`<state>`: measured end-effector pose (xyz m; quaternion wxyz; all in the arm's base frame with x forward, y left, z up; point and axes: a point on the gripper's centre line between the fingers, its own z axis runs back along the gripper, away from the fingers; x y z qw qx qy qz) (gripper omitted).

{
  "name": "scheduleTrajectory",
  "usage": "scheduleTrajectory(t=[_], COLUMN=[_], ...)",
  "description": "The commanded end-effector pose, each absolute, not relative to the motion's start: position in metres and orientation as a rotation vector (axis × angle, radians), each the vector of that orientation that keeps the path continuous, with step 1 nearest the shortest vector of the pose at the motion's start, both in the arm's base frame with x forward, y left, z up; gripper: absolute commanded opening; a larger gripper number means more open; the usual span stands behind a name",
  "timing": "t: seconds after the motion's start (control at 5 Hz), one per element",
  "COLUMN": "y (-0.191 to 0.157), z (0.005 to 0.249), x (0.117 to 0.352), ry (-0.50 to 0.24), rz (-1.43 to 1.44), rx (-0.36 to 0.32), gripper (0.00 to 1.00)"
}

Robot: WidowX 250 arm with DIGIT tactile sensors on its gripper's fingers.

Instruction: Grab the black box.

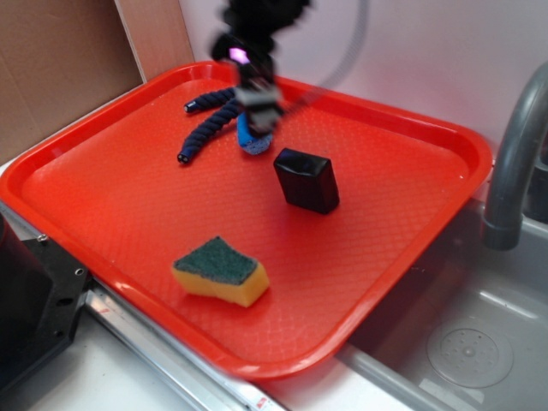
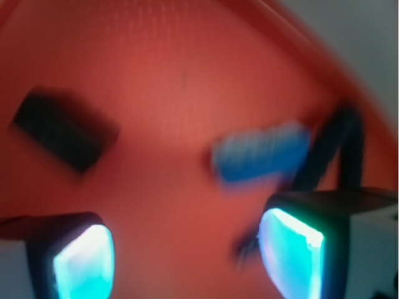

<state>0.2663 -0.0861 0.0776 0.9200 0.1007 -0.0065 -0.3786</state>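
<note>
The black box (image 1: 306, 179) stands on the red tray (image 1: 120, 184), a little right of its middle. In the wrist view the black box (image 2: 65, 129) shows blurred at the upper left. My gripper (image 1: 258, 110) hangs blurred above the tray's back part, up and left of the box and apart from it. Its two glowing cyan pads (image 2: 84, 265) stand wide apart over bare tray, so the gripper (image 2: 187, 258) is open and holds nothing.
A blue-black rope (image 1: 210, 124) and a blue object (image 1: 253, 141) lie under the gripper at the tray's back. A yellow-green sponge (image 1: 221, 271) sits near the tray's front. A sink (image 1: 467, 342) and grey faucet (image 1: 512, 163) are at the right.
</note>
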Motion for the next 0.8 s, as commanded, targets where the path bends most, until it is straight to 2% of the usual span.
scheduleTrajectory(t=[0.0, 0.2, 0.4, 0.6], y=[-0.109, -0.105, -0.101, -0.099], z=[0.066, 0.082, 0.097, 0.114], x=[0.257, 0.242, 0.242, 0.242], ry=[-0.233, -0.299, -0.319, -0.329], rz=[-1.073, -1.11, -1.095, -1.072], rx=[0.166, 0.072, -0.01, -0.048], gripper=[1.0, 1.0, 1.0, 1.0])
